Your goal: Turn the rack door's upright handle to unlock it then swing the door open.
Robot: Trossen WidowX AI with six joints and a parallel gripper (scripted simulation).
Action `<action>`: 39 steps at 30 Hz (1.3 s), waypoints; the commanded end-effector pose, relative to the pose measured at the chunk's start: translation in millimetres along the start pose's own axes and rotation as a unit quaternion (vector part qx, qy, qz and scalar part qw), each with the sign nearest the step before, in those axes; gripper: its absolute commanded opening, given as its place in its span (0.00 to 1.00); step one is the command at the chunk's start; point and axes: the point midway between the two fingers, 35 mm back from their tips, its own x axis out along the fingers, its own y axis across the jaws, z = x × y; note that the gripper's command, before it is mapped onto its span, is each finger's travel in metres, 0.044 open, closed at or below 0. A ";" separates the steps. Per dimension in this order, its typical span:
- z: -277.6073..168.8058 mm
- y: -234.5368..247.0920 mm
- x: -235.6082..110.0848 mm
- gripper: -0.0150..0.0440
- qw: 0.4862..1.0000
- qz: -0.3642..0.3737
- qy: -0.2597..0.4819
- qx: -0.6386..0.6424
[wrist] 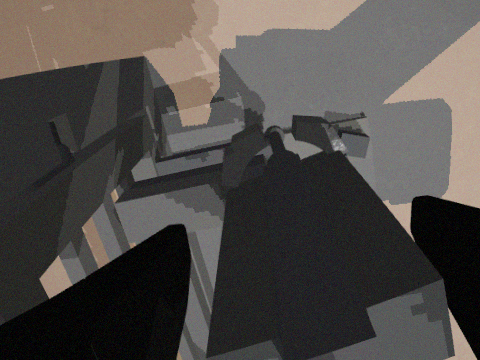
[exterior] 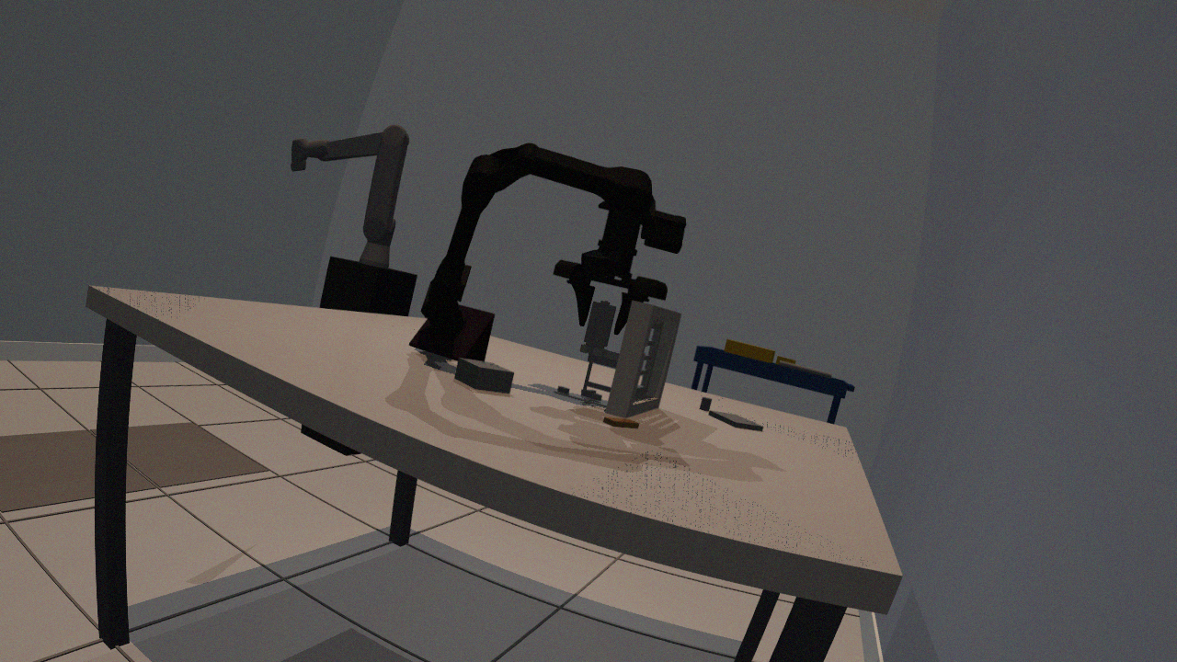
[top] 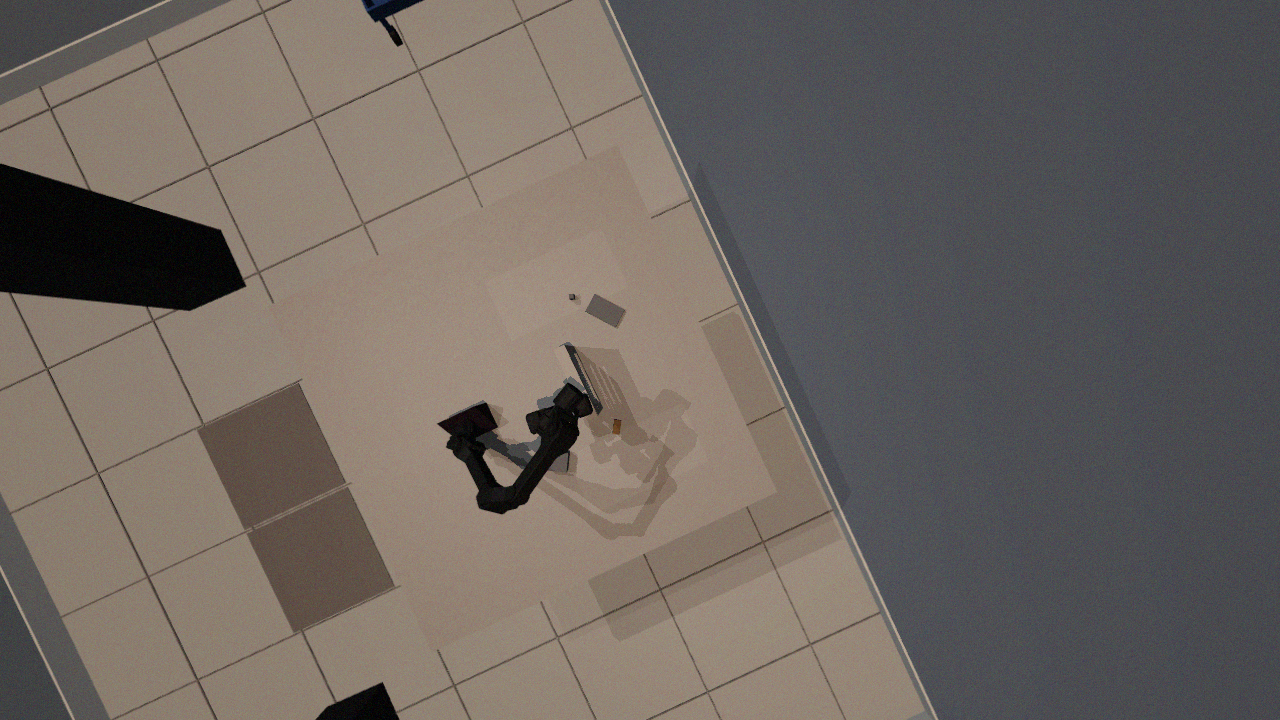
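Pale square tiles (top: 268,71) (exterior: 49,362) and dim grey-blue walls (exterior: 782,165) surround the light tabletop (top: 358,358) (exterior: 370,449). At the left of the exterior view, a second, grey arm (exterior: 383,188) stands on a black pedestal (exterior: 368,288), well apart from the work. Next comes the working black arm (top: 503,498) (exterior: 567,166), arching up from its dark red base block (top: 483,417) (exterior: 477,331). A low grey box (top: 562,462) (exterior: 484,376) sits near that block.

Further right, the end effector (exterior: 602,325) (wrist: 300,227) points downward and is open, its fingers spread on either side of the grey upright handle (exterior: 601,319) (wrist: 310,250). A gap shows between one finger and the handle in the wrist view; contact on the other side I cannot tell. From above, the arm hides the handle.

Just right of the handle stands the upright, slotted rack (top: 581,376) (exterior: 631,362); the door's angle is hard to tell. A small orange piece (top: 616,427) (exterior: 620,422) lies near its foot. Beyond are a tiny dark cube (top: 571,296) (exterior: 705,404) and a flat grey plate (top: 605,310) (exterior: 735,420). A blue bench (exterior: 769,375) carrying yellow items (exterior: 749,350) stands in the background.
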 end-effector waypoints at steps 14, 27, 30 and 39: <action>-0.8 -0.2 0.6 0.76 0.918 0.000 0.002 -0.396; -0.8 -0.2 0.5 0.76 0.746 0.000 0.002 -0.666; -0.8 -0.2 0.5 0.76 0.695 0.000 0.002 -0.719; -0.8 -0.2 0.5 0.76 0.518 0.001 0.002 -0.855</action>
